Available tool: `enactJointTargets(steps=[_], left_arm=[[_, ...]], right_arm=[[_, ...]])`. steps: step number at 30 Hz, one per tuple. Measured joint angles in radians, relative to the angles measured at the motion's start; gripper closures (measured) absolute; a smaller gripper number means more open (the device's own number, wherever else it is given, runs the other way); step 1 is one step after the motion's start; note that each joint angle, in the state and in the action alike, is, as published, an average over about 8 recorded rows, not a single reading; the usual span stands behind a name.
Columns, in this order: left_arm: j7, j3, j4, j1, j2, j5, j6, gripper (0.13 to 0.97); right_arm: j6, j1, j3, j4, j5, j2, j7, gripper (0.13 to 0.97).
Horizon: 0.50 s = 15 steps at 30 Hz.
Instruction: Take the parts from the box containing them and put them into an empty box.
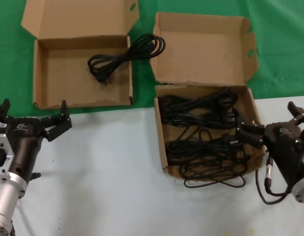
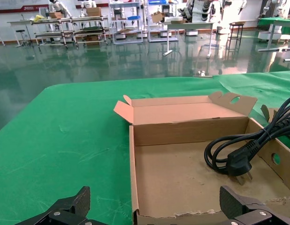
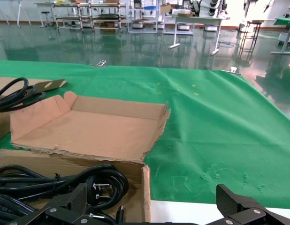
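Note:
The ragged-rimmed box on the right holds several black power cords, and one loop spills over its near wall. My right gripper is open at that box's right wall, one finger over the cords. In the right wrist view the gripper straddles the box wall, with cords beside it. The neater box at the back left holds one cord, which drapes over its right wall. My left gripper is open just in front of it. The left wrist view shows that gripper, the box floor and the cord.
Both boxes have their lids folded back flat on the green cloth. The white tabletop spreads between my two arms. A cable hangs from my right wrist.

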Motion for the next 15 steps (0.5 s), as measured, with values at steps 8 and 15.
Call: enactJointTargets(steps=[8, 15], left_arm=[[0.000, 0.000, 0.000, 0.000, 0.000, 0.000, 0.000, 0.132], [0.000, 0.000, 0.000, 0.000, 0.000, 0.000, 0.000, 0.132]], right_arm=[[0.000, 0.000, 0.000, 0.000, 0.000, 0.000, 0.000, 0.129], [0.000, 0.000, 0.000, 0.000, 0.000, 0.000, 0.000, 0.129]])
